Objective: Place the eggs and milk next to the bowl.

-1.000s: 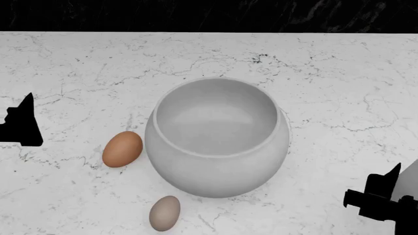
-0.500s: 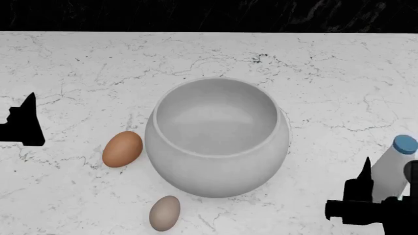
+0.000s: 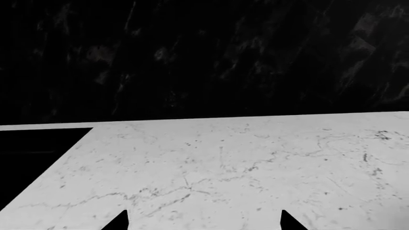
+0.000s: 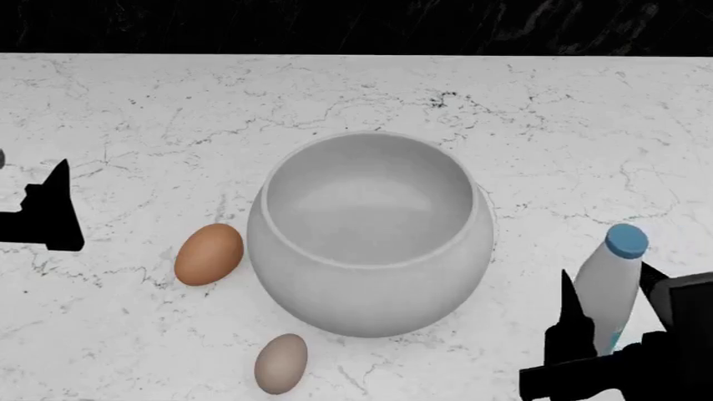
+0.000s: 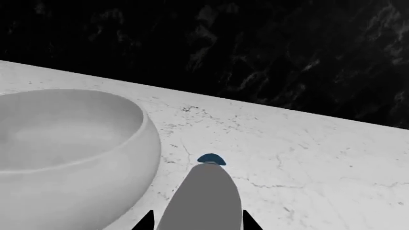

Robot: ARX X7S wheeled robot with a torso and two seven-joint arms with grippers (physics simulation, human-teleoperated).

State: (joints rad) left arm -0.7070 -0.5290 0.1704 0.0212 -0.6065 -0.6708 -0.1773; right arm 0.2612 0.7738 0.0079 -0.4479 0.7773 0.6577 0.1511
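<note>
At far left we see the left hand (image 4: 45, 219) over bare desk (image 4: 145, 109) — fingers apart, nothing between them. Next come the orange-brown egg (image 4: 209, 254) and grey-beige egg (image 4: 280, 363), both beside the bowl (image 4: 370, 232). Right of the bowl, the right hand (image 4: 610, 341) is clamped on the milk (image 4: 612, 284) — upright, near the bowl.
</note>
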